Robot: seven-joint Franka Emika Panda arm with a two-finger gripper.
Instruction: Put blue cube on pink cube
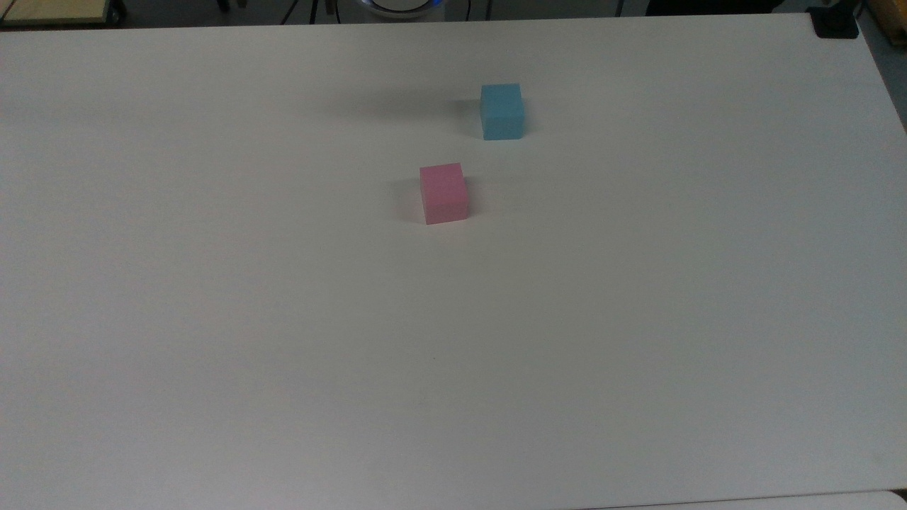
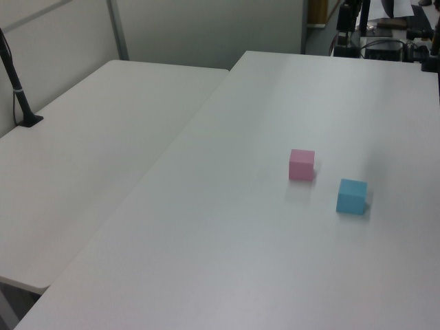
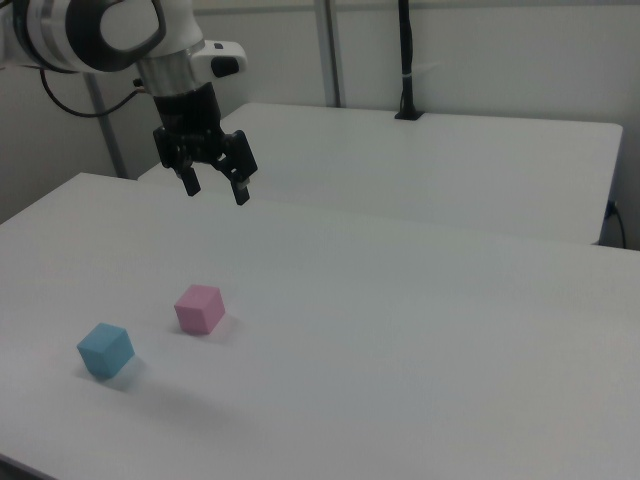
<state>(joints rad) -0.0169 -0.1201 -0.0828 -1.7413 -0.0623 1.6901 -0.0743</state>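
Entry, read left to right in the right view, with every place given from the pink cube.

1. Blue cube (image 3: 105,349): you find it on the worktop (image 3: 420,330), near the pink cube, to the right view's left of it and a little nearer the camera. The two are apart, not touching. It sits flat and nothing holds it. In the top view the blue cube (image 1: 502,111) lies up and to the top view's right of the pink one.

2. Hand (image 3: 213,188): it hangs high above the worktop, up and behind the pink cube in the right view, well apart from both cubes. Its two fingers (image 3: 241,186) are spread and carry nothing.

3. Pink cube (image 3: 199,308): the landmark. It sits flat on the worktop with its top face bare. In the left view the pink cube (image 2: 301,165) has the blue cube (image 2: 351,196) to the left view's right and nearer.

Step in hand, as judged: the task is at its start, the approach to the blue cube; no pick is made yet.

Next move, as judged: you would bring the spread hand over the blue cube, square the fingers to two opposite faces, lower it, and close. Keep wide of the pink cube on the way down.
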